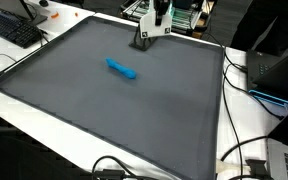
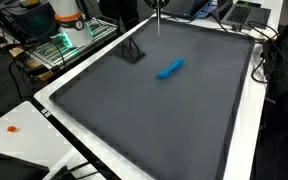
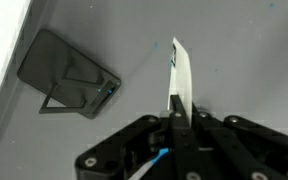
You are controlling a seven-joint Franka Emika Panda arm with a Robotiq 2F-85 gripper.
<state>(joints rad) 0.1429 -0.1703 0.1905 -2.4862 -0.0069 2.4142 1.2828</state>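
Observation:
My gripper (image 3: 181,118) is shut on a thin white flat strip (image 3: 180,78) that sticks out past the fingertips. In both exterior views the gripper (image 1: 159,14) (image 2: 156,6) hangs over the far edge of the grey mat (image 1: 114,120) (image 2: 154,120), with the strip (image 2: 157,22) pointing down. A small dark folding stand (image 3: 69,74) (image 1: 144,38) (image 2: 133,50) sits on the mat just beside and below it, apart from the strip. A blue marker-like object (image 1: 123,69) (image 2: 170,68) lies on the mat further in.
A keyboard (image 1: 14,28) lies off the mat at one corner. Cables (image 1: 246,150) run along the mat's side. Laptops (image 2: 239,12) and a green-lit box (image 2: 69,40) stand around the table. A small orange item (image 2: 12,128) lies on the white table edge.

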